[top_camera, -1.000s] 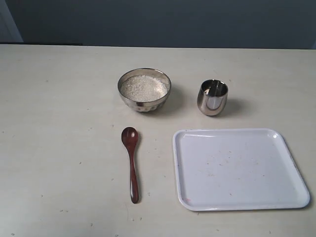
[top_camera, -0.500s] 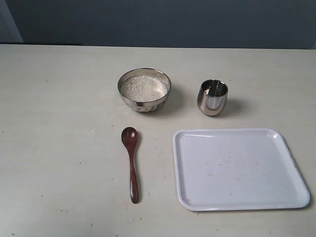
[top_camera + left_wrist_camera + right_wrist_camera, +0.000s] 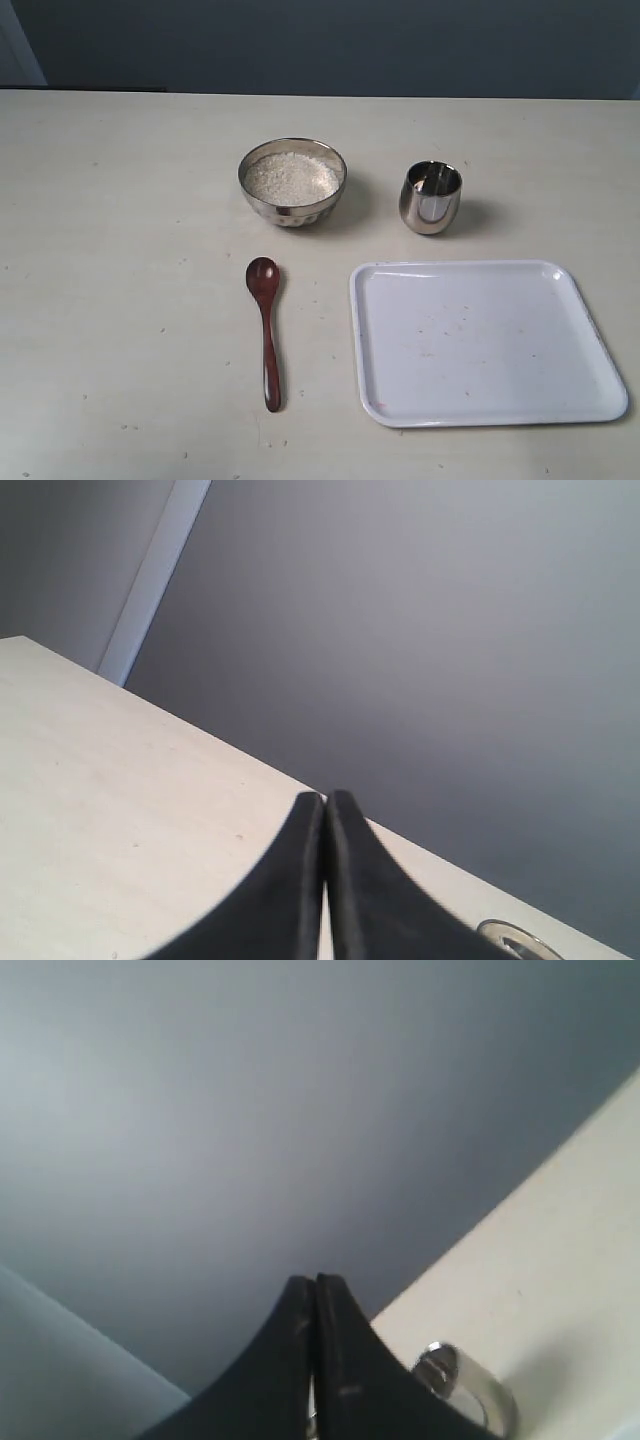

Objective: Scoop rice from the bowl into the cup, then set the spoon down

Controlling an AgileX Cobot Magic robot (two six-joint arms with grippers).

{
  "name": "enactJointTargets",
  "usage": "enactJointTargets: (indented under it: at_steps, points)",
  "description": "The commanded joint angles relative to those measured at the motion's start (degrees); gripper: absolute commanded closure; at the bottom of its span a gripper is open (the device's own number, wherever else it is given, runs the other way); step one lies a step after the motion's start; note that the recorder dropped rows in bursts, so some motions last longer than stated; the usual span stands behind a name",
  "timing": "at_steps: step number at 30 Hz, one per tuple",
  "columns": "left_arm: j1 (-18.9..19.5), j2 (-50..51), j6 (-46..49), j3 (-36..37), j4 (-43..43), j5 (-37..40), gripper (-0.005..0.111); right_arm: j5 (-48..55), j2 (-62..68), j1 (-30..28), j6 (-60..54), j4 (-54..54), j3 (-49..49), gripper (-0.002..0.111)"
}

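Broadest of all, a pale desk (image 3: 120,250), flecked here and there with stray grains. On its near right part, a white tray (image 3: 480,340), flat, round-cornered, dotted with a few specks.

Behind the tray's left corner and well apart from it, the bowl (image 3: 290,210): round shiny steel, upright, filled almost to the rim with the rice (image 3: 292,176), a pale, fine-grained heap. To the right of the bowl, near but not touching, the cup (image 3: 430,205): a narrower steel tumbler, upright, just behind the tray's far edge.

In front of the bowl and just left of the tray, the spoon (image 3: 267,330): dark reddish-brown, glossy, flat on the desk, oval end toward the bowl, thin handle toward the near edge, touching neither bowl nor tray.

Seen only through the wrist views, both hands. Left hand (image 3: 325,800): two dark fingers pressed together at the tips, nothing between them, set against desk and grey wall, with a sliver of steel rim (image 3: 515,940) beyond, too little to tell bowl from cup. Right hand (image 3: 315,1282): likewise closed tip to tip, gripping nothing, a steel vessel (image 3: 465,1390) on the desk beyond.
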Motion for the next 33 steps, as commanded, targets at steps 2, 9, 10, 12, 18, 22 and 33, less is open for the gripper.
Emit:
enactJointTargets:
  at_steps: [2,9,10,12,18,22,33]
  points:
    - [0.17,-0.19,0.06,-0.14,0.21,-0.82,0.106,1.93,-0.16,0.28,-26.35,7.19,-7.85,0.109]
    - [0.17,-0.19,0.06,-0.14,0.21,-0.82,0.106,15.09,9.49,0.28,-38.9,13.26,-19.27,0.109]
    - [0.17,-0.19,0.06,-0.14,0.21,-0.82,0.106,18.77,12.07,0.28,-41.2,13.26,-21.42,0.109]
    - [0.17,-0.19,0.06,-0.14,0.21,-0.82,0.106,22.66,16.56,0.28,-42.36,12.48,-25.33,0.109]
    - [0.17,-0.19,0.06,-0.14,0.21,-0.82,0.106,23.2,29.71,1.57,-34.69,-1.75,-36.72,0.109]
    - [0.17,-0.19,0.06,-0.14,0.21,-0.82,0.106,29.51,40.78,2.8,-27.25,-9.36,-42.14,0.109]
    - [0.17,-0.19,0.06,-0.14,0.21,-0.82,0.106,29.0,65.57,29.63,-25.63,-16.03,-43.63,0.109]
